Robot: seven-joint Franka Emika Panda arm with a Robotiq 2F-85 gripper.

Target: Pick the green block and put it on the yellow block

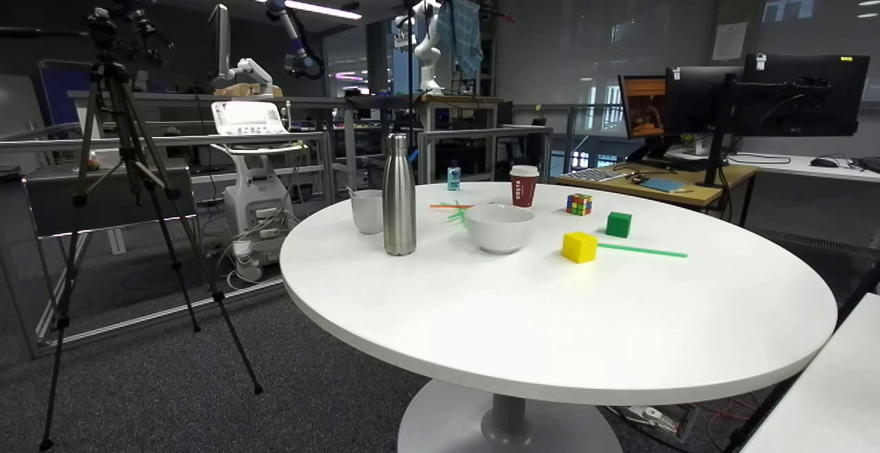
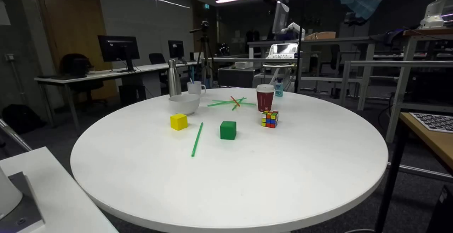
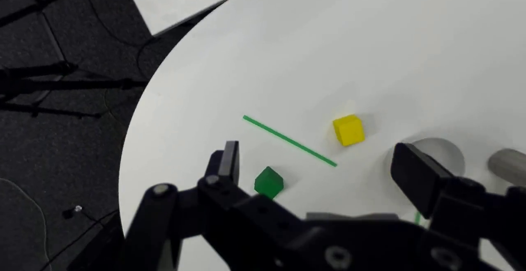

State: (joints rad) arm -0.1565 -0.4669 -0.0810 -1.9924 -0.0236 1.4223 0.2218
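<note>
The green block [image 1: 619, 225] is a small dark green cube on the white table. It also shows in an exterior view [image 2: 228, 130] and in the wrist view [image 3: 269, 182], where the gripper partly covers its lower corner. The yellow block [image 1: 579, 247] is a bright yellow cube on the table; it also shows in an exterior view [image 2: 178, 122] and in the wrist view [image 3: 349, 130]. The two blocks stand apart. My gripper [image 3: 318, 156] is wide open and empty, high above the table. The green block appears between its fingers, near the left one. The gripper shows in only one exterior view.
A green stick [image 3: 290, 140] lies between the blocks. A white bowl [image 1: 500, 228] stands beside the yellow block. A puzzle cube [image 2: 270, 119], red cup [image 2: 265, 98], steel bottle [image 1: 399, 195], mug [image 1: 368, 211] and several crossed sticks [image 2: 231, 102] are on the round table [image 2: 247, 190].
</note>
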